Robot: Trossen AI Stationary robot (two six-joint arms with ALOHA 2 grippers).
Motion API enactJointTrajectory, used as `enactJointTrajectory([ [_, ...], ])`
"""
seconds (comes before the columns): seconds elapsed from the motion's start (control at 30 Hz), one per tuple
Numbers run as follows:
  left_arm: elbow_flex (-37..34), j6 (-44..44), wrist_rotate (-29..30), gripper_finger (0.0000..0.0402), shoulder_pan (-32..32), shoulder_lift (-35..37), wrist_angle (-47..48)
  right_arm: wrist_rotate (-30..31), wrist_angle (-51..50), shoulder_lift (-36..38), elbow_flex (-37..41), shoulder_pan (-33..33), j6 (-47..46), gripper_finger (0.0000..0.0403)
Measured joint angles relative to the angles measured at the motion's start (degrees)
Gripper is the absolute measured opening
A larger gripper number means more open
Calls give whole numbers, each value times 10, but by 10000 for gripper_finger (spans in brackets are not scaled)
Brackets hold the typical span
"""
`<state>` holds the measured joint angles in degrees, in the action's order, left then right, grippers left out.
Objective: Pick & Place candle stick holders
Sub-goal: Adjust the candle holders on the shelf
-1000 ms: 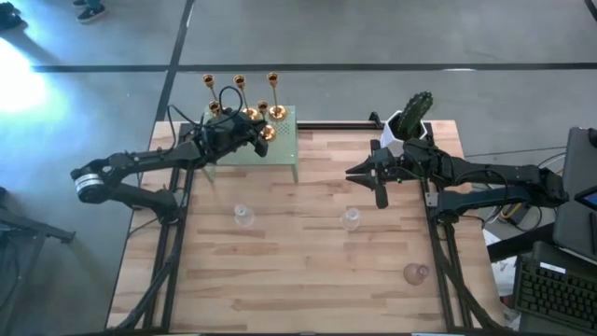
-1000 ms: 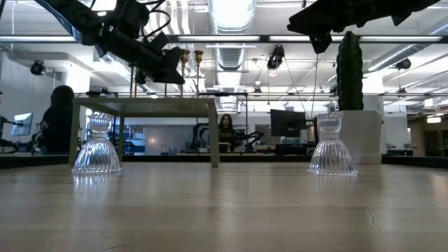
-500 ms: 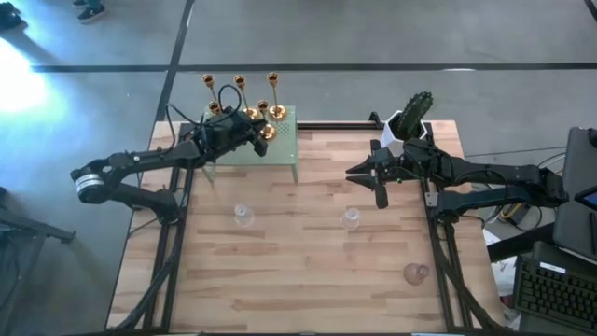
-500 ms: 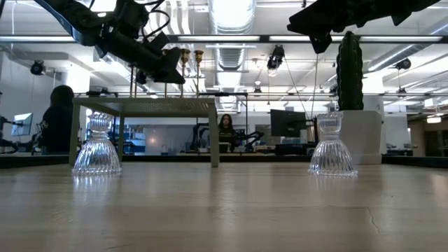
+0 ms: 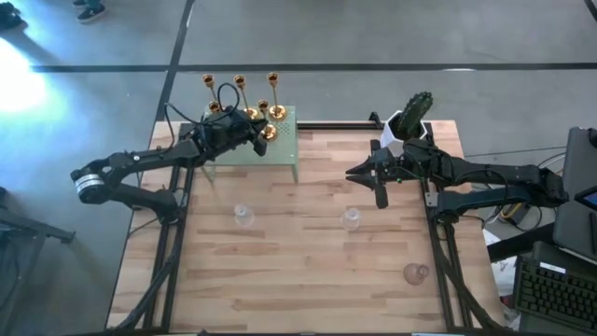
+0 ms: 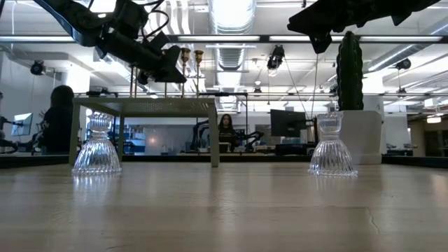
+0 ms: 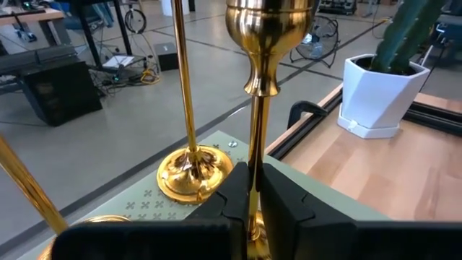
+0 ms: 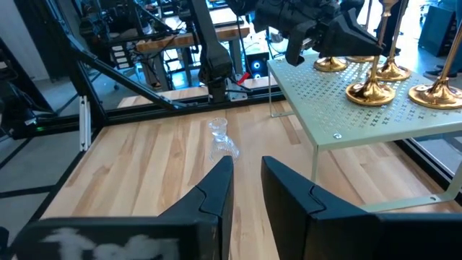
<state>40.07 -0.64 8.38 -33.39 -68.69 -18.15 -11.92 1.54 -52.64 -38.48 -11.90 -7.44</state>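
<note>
Gold candlestick (image 7: 254,108) stood upright on the green perforated stand (image 5: 280,147) at the counter's (image 5: 308,271) far edge, its thin stem clamped between the left jaws (image 7: 250,189). Another gold candlestick (image 7: 189,162) stood just beyond them. Right jaws (image 5: 366,175) hovered narrowly parted, holding nothing, above a clear glass holder (image 5: 351,219)

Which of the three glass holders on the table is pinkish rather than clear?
The pink glass holder near the table's front right corner, on the right arm's side. The two clear glass holders stand side by side farther back, mid-table.
</note>
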Motion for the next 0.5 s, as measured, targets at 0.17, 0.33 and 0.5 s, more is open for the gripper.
enactJointTrajectory([
  [0.17, 0, 0, 1, 46, 0, 0, 1, 0, 0, 0, 0, 0, 0, 75],
  [0.33, 0, 5, 1, 56, 0, 0, 0, 0, 0, 0, 0, 0, 0, 84],
  [0.5, 0, 6, 2, 75, 0, 0, -1, 0, 0, 0, 0, 0, 0, 89],
])
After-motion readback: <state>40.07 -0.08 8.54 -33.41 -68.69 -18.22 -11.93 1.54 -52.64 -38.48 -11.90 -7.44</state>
